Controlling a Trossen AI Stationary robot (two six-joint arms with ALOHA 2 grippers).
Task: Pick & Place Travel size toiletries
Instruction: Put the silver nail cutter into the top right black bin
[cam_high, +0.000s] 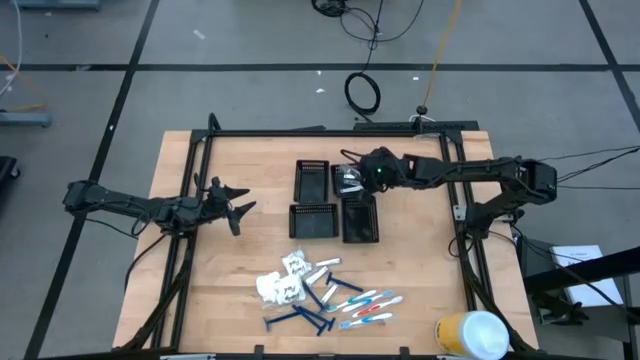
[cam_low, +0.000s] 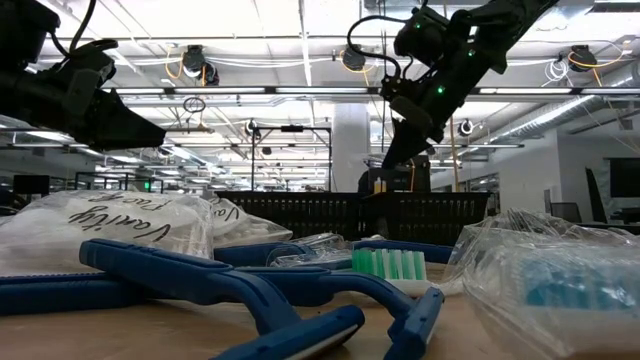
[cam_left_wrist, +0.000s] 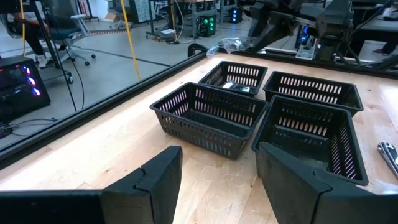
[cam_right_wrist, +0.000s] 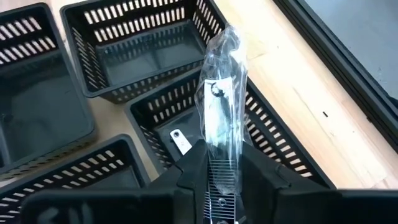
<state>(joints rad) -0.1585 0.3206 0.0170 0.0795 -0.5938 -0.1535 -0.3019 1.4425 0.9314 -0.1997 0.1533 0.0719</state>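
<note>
The right gripper (cam_right_wrist: 217, 186), clenched on a clear plastic packet (cam_right_wrist: 221, 118) with a white item sealed inside, hangs over the four black mesh trays (cam_high: 334, 202), directly above the far right-hand one, where a small white piece (cam_right_wrist: 179, 140) already lies. The left gripper (cam_high: 232, 207), fingers spread and holding nothing, waits over the worktop (cam_high: 420, 270) left of the trays, while razors (cam_high: 300, 318), toothbrushes (cam_high: 368, 306) and white packets (cam_high: 283, 280) remain heaped on the near side of the trays. A clean drop likely calls for lowering the packet inside the tray walls before releasing, since the light film could catch on the rim.
</note>
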